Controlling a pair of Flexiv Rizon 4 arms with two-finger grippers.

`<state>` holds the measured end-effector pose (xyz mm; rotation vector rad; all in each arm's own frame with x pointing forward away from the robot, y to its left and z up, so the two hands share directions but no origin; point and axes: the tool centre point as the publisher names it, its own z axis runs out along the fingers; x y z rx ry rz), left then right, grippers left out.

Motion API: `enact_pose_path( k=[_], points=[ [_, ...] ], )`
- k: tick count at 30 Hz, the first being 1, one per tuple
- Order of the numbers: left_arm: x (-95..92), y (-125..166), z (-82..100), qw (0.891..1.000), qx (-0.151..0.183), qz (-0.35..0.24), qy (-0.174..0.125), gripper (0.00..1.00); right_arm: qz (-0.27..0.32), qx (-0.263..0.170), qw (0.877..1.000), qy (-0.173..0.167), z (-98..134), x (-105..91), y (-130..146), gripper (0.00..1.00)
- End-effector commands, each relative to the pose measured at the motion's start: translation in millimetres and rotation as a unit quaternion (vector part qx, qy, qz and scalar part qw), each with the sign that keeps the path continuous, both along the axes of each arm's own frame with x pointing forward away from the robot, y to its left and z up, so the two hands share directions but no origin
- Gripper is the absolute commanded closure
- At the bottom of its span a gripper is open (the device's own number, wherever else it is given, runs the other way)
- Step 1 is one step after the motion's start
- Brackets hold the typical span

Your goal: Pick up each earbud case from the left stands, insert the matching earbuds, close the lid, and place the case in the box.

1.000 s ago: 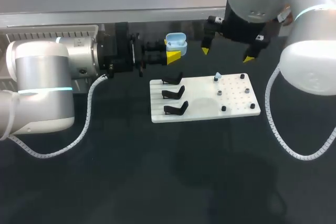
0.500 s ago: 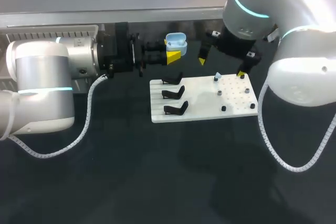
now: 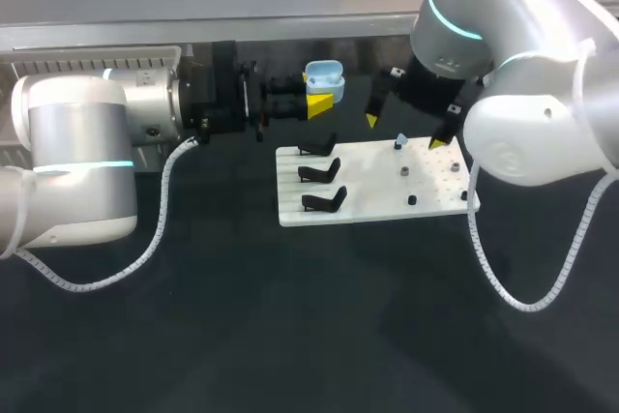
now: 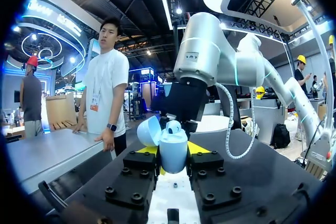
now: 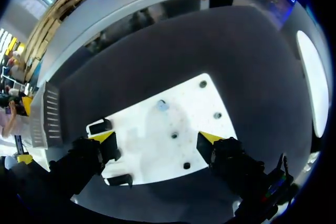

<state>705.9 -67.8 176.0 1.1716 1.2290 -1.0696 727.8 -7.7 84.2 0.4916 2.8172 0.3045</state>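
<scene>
My left gripper (image 3: pixel 318 102) is shut on a light blue earbud case (image 3: pixel 324 74) and holds it in the air behind the white board (image 3: pixel 372 169). In the left wrist view the case (image 4: pixel 174 149) sits upright between the yellow tips with its lid (image 4: pixel 148 131) swung open. My right gripper (image 3: pixel 404 132) hangs open just above the board's far side, its tips on either side of a light blue earbud (image 3: pixel 400 141) on a peg. The right wrist view shows that earbud (image 5: pixel 162 105) ahead of the open right gripper (image 5: pixel 157 137), over the board (image 5: pixel 191 106).
Three empty black stands (image 3: pixel 319 173) line the board's left side. Small dark pegs (image 3: pixel 412 200) dot its right half. Dark table surface surrounds the board, and a grey ledge (image 3: pixel 193 31) runs along the back.
My right arm has moved left and down, bringing its open gripper from behind the board to just over the blue earbud. The left arm and case have stayed still.
</scene>
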Motion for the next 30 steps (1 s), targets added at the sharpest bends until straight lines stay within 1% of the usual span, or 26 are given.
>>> enact_pose_path(
  k=[1,8,15,16,18,19,24,26,29,30],
  points=[
    [-2.2,-0.6,-0.7,1.0,-0.002,0.005,-0.002,1.0,-0.007,0.005,1.0,0.004,-12.8,7.2,-0.8,0.0],
    [-2.2,-0.6,-0.7,1.0,-0.002,0.005,-0.002,1.0,-0.013,0.012,1.0,0.008,-26.3,12.5,-5.4,0.0],
    [-2.2,-0.6,-0.7,1.0,-0.002,0.005,-0.002,1.0,-0.009,0.009,1.0,0.002,-31.3,15.9,-5.5,0.02],
    [-2.2,-0.6,-0.7,1.0,-0.002,0.005,-0.002,1.0,-0.01,0.008,1.0,-0.004,-31.4,16.6,-5.3,0.04],
    [-2.2,-0.6,-0.7,1.0,-0.002,0.005,-0.002,1.0,-0.008,0.01,1.0,-0.007,-31.4,18.1,-5.2,0.13],
    [-2.2,-0.6,-0.7,1.0,-0.002,0.005,-0.002,1.0,-0.005,0.011,1.0,-0.01,-31.7,18.8,-5.4,0.15],
    [-2.2,-0.6,-0.7,1.0,-0.002,0.005,-0.002,1.0,-0.003,0.012,1.0,-0.014,-34.9,22.8,-6.2,0.16],
    [-2.2,-0.6,-0.7,1.0,-0.002,0.005,-0.002,1.0,-0.005,0.012,1.0,-0.014,-36.2,24.4,-6.0,0.2],
    [-2.2,-0.6,-0.7,1.0,-0.002,0.005,-0.002,1.0,-0.006,0.012,1.0,-0.015,-38.7,27.2,-4.9,0.31],
    [-2.2,-0.6,-0.7,1.0,-0.002,0.005,-0.002,1.0,-0.006,0.013,1.0,-0.014,-39.5,28.0,-4.7,0.36]
  ],
)
